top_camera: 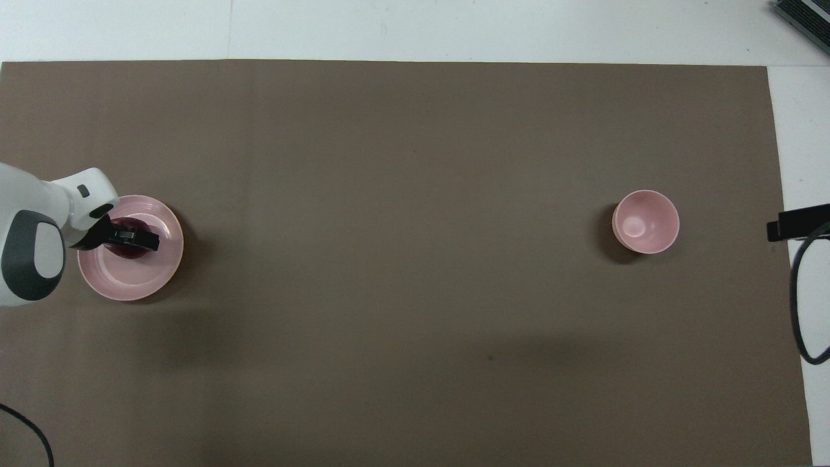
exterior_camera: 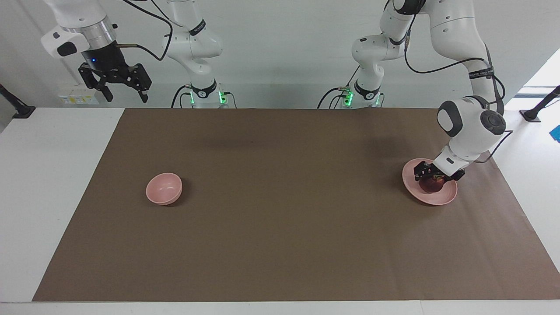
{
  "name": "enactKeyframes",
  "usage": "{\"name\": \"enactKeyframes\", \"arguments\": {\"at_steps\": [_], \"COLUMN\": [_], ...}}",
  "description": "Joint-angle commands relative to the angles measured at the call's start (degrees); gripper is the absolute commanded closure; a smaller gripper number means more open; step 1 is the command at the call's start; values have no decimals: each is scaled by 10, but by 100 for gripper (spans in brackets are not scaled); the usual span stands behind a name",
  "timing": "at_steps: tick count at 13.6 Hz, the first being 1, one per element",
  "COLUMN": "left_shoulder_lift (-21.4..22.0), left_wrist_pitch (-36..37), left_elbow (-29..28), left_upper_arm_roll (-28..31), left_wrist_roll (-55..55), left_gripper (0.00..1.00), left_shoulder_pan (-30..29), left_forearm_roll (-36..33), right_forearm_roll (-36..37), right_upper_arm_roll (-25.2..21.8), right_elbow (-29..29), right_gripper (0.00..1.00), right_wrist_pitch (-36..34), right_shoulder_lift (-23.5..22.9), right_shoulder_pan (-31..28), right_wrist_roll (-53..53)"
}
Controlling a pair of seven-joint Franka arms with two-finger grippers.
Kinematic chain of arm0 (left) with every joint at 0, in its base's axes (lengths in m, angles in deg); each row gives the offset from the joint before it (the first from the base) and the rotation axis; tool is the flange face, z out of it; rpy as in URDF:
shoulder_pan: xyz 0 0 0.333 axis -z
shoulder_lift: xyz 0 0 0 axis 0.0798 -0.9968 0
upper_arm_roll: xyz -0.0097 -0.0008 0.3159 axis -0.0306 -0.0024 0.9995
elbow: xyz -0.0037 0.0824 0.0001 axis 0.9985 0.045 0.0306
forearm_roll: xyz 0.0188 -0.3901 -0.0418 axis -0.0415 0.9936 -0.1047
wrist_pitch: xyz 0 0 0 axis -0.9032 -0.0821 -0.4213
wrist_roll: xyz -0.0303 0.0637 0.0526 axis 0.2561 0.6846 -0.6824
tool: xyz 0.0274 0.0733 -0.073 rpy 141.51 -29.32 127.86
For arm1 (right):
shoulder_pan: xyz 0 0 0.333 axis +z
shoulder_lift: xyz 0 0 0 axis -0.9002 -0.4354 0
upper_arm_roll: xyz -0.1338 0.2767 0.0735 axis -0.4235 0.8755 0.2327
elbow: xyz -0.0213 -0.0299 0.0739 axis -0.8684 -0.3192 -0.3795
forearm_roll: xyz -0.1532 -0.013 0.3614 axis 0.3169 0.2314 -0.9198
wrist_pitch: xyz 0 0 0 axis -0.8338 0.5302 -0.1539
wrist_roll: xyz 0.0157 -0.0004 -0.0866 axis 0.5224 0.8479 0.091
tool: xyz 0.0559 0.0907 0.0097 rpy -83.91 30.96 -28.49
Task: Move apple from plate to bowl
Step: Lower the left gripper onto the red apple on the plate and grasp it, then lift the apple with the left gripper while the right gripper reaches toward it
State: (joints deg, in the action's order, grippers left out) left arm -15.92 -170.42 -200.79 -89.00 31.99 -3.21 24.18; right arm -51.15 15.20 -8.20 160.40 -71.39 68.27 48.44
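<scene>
The dark red apple [exterior_camera: 431,185] lies on the wide pink plate [exterior_camera: 419,194] at the left arm's end of the table. My left gripper [exterior_camera: 437,177] has come down onto it, open, with one finger on each side of the apple; I cannot tell whether they touch it. From overhead the left gripper [top_camera: 133,239] covers most of the apple [top_camera: 125,225] on the plate [top_camera: 130,282]. The small deep pink bowl [exterior_camera: 164,188] [top_camera: 646,221] stands empty toward the right arm's end. My right gripper [exterior_camera: 116,89] waits open, high above the table's edge by its base.
A brown mat [exterior_camera: 280,210] covers most of the white table [exterior_camera: 52,175]. A black cable [top_camera: 801,305] loops at the right arm's end in the overhead view. A dark object [top_camera: 804,16] sits at the table's farthest corner there.
</scene>
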Motion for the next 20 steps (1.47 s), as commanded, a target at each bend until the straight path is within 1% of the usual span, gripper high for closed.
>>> {"name": "enactKeyframes", "arguments": {"at_steps": [1,2,3,6,11,13,14,15,16,17,18,19,20], "left_shoulder_lift": [-5,-5,-6,-8,-7,-9,-9,-7,-5,-3,-3,-2,-1], "left_wrist_pitch": [-24,-24,-18,5,102,155,175,198,226,255,282,301,313], "left_elbow": [-8,-8,-3,14,89,121,133,144,155,167,176,177,176], "left_upper_arm_roll": [-3,-4,-4,-4,-5,-5,-5,-5,-5,-5,-5,-5,-5], "left_wrist_roll": [6,7,-4,-7,-14,-26,-38,-59,-87,-121,-160,-198,-229], "left_gripper": [19,64,100,100,100,100,100,100,100,100,100,100,100], "left_shoulder_pan": [-12,-12,-9,-10,0,1,3,14,21,33,41,43,51], "left_forearm_roll": [6,6,6,8,12,38,42,42,45,58,79,101,117], "right_forearm_roll": [-10,-10,-10,-10,-11,-10,-21,-49,-60,-70,-104,-139,-152], "right_upper_arm_roll": [2,2,2,2,8,22,22,21,22,22,22,21,22], "right_elbow": [6,6,6,4,7,7,2,1,0,-3,-14,-25,-38], "right_gripper": [0,0,0,0,0,0,0,0,0,0,0,0,0], "right_wrist_pitch": [-8,-8,-8,-11,-15,-20,-19,-20,-20,-18,-13,-5,12], "right_shoulder_lift": [-1,-1,-1,0,0,6,7,9,9,8,7,7,7], "right_shoulder_pan": [-8,-8,-8,-8,0,16,15,16,16,17,16,16,17], "right_wrist_roll": [-17,-17,-17,-16,-16,-28,-47,-49,-49,-50,-53,-50,-52]}}
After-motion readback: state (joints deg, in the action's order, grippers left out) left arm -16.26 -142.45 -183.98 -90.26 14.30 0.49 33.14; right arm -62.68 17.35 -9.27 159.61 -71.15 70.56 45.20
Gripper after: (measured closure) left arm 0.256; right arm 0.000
